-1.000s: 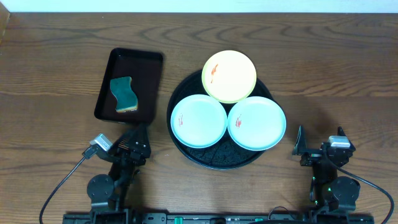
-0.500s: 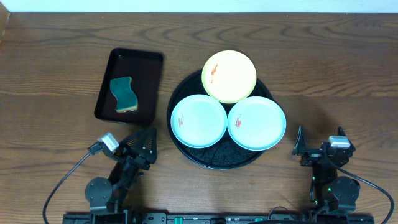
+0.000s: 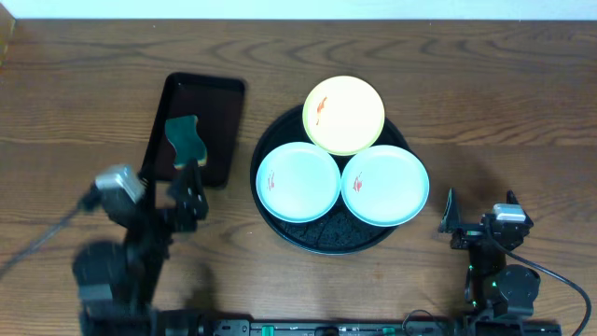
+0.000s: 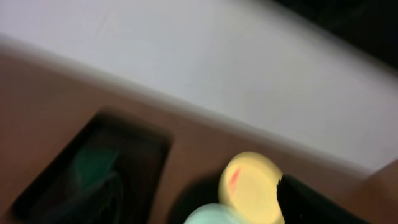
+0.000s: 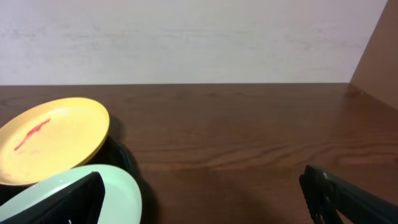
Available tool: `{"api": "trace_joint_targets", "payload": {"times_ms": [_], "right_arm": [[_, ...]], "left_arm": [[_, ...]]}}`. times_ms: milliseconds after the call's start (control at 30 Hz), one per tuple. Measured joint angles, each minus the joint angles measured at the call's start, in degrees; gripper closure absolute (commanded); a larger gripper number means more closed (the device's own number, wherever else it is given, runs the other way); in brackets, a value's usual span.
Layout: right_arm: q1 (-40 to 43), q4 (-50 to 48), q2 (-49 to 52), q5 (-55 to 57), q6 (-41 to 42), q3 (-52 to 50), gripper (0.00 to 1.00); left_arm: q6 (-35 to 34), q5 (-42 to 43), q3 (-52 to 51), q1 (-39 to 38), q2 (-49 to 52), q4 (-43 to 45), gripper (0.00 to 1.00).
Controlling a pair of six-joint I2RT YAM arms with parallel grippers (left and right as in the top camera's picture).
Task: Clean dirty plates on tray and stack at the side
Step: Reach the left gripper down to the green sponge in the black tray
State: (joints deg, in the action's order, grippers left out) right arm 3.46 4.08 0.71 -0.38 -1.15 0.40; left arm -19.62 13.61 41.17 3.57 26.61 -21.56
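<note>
Three plates lie on the round black tray: a yellow plate at the back, a mint plate front left and another mint plate front right. Each has a small red smear. My left gripper is open and empty, just off the near end of the rectangular tray, left of the round tray. Its blurred wrist view shows the yellow plate and a mint plate's edge. My right gripper is open and empty, right of the tray. Its view shows the yellow plate and a mint plate.
A smaller rectangular black tray at the left holds a green sponge. Both show blurred in the left wrist view, the tray and the sponge. A pale wall stands behind the table's far edge.
My left arm has risen and swung left and away from me, toward the rectangular tray, with motion blur. The right arm and the plates have not moved.
</note>
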Motion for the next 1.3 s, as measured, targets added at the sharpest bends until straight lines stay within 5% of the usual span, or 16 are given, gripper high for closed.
{"api": "trace_joint_targets", "payload": {"times_ms": [333,1067,1100,1300], "right_arm": [[0.0,-0.07,0.0,0.07,0.0,-0.02,0.01],[0.0,-0.04,0.02,0.07,0.0,-0.02,0.01],[0.0,-0.04,0.02,0.07,0.0,-0.02,0.01],[0.0,-0.04,0.02,0.07,0.0,-0.02,0.01]], "left_arm": [[7.08,-6.12,40.83,0.0,44.19,-36.54,0.2],[7.67,-6.99,45.51,4.48,74.95,-36.35,0.2],[7.69,-7.02,45.7,4.59,75.97,-36.13,0.03],[7.67,-7.15,46.1,4.57,79.34,-31.32,0.03]]}}
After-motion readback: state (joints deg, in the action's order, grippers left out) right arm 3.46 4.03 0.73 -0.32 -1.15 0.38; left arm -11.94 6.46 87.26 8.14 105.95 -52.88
